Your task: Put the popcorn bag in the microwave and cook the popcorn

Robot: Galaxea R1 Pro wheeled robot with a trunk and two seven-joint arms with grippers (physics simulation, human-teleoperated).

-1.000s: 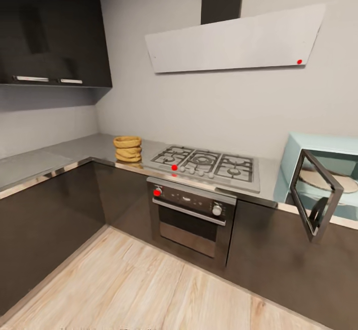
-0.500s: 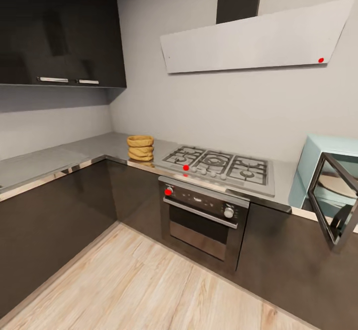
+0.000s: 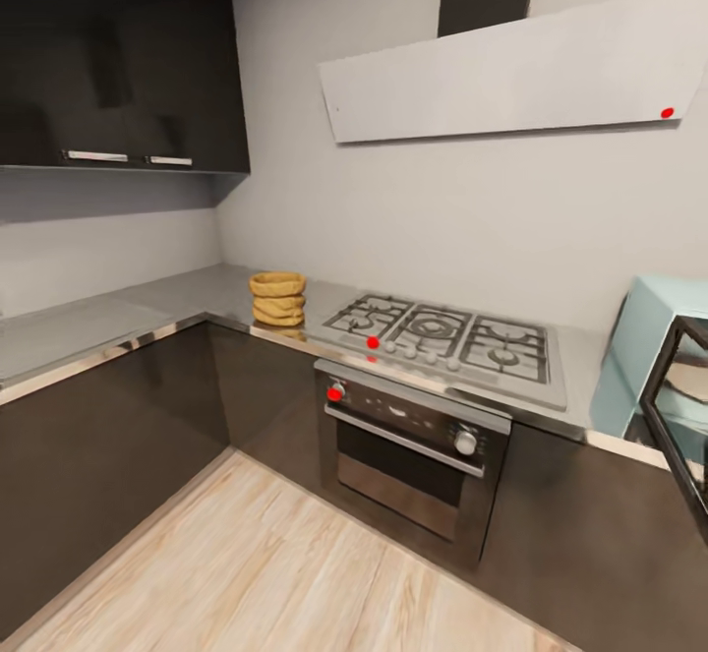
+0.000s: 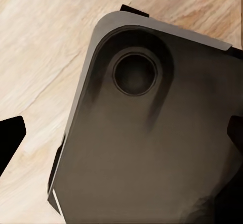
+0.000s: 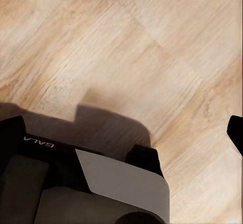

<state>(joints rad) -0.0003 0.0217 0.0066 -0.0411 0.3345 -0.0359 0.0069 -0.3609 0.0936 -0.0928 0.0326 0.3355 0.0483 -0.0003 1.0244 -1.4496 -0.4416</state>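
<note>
Wood-grain floor is seen under both lowered hands, whose fingertips sit wide apart, nothing grasped. Farther off, the squat mustard-tan paper popcorn bag rests on the grey metallic bench, just beside the steel gas hob. The pale blue microwave, its dark-glass door swung open, could be clipped on approach.

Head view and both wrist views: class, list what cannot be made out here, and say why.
- Microwave: cut by the head view's right edge; knobs and light hidden.
- Popcorn bag: its inside is too small and too far to see.
- Left end effector and right end effector: only dark tips at the picture edges.
</note>
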